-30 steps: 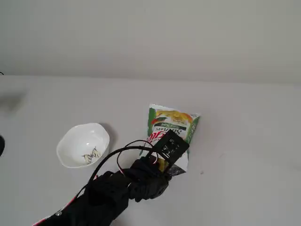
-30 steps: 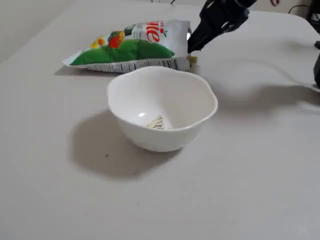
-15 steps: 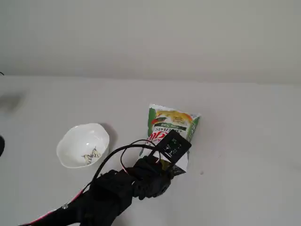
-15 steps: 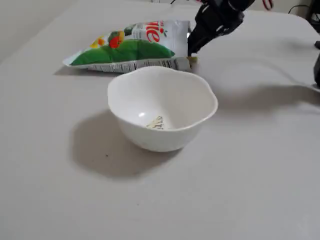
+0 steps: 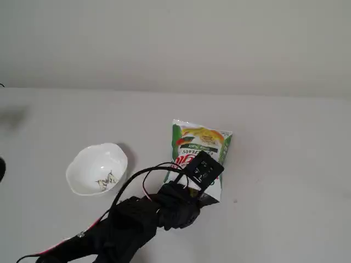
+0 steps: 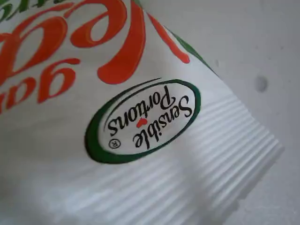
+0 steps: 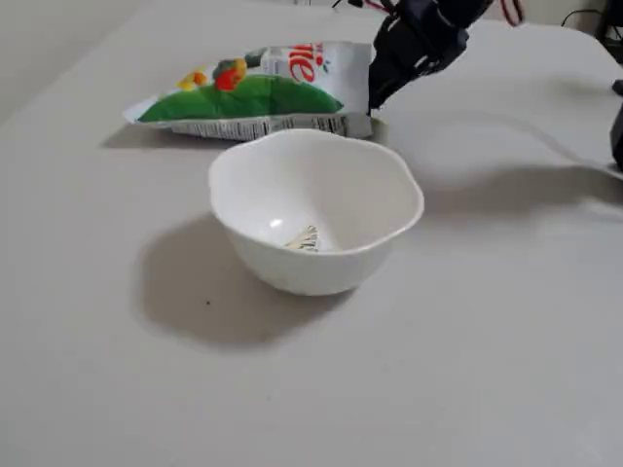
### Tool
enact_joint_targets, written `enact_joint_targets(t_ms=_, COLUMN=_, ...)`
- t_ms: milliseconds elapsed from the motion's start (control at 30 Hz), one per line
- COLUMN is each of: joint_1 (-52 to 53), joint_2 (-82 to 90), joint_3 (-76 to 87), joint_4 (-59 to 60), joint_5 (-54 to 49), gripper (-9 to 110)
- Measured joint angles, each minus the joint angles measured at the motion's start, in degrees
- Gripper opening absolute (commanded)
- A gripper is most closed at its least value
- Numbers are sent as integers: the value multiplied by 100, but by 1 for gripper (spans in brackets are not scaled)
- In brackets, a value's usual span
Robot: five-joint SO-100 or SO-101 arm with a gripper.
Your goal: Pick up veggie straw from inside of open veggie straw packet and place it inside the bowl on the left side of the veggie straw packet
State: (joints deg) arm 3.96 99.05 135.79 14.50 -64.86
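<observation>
The veggie straw packet (image 5: 198,149) lies flat on the white table, white and green with red lettering. It also shows at the back in a fixed view (image 7: 255,92), and it fills the wrist view (image 6: 117,140), where its crimped edge shows. My gripper (image 5: 205,197) is down at the packet's near end, seen at the packet's right end in a fixed view (image 7: 376,95). Its jaws are hidden against the bag. No veggie straw is in view. The white bowl (image 5: 82,178) with a wavy rim stands left of the packet and holds only its dark floral mark (image 7: 304,238).
My black arm (image 5: 120,224) with its cables comes in from the lower left. A dark object (image 7: 617,136) stands at the right edge of a fixed view. A wall rises behind the table (image 5: 285,164).
</observation>
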Motion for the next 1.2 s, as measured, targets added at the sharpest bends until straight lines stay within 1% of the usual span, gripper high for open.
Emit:
enact_joint_targets(t_ms=233, joint_1=-44, joint_2=0, joint_3=0, joint_4=255, joint_5=0, gripper=14)
enact_joint_targets(t_ms=400, joint_1=-70, joint_2=18, joint_3=0, joint_4=290, joint_5=0, gripper=14)
enact_joint_targets(t_ms=500, joint_1=-70, joint_2=18, joint_3=0, joint_4=290, joint_5=0, gripper=11)
enact_joint_targets(t_ms=733, joint_1=-70, joint_2=18, joint_3=-9, joint_4=220, joint_5=0, gripper=0)
enact_joint_targets(t_ms=1033, joint_1=-70, joint_2=-35, joint_3=-70, joint_4=167, joint_5=105, gripper=0)
enact_joint_targets(t_ms=1200, joint_1=-123, joint_2=62, joint_3=-70, joint_4=448, joint_5=211, gripper=0)
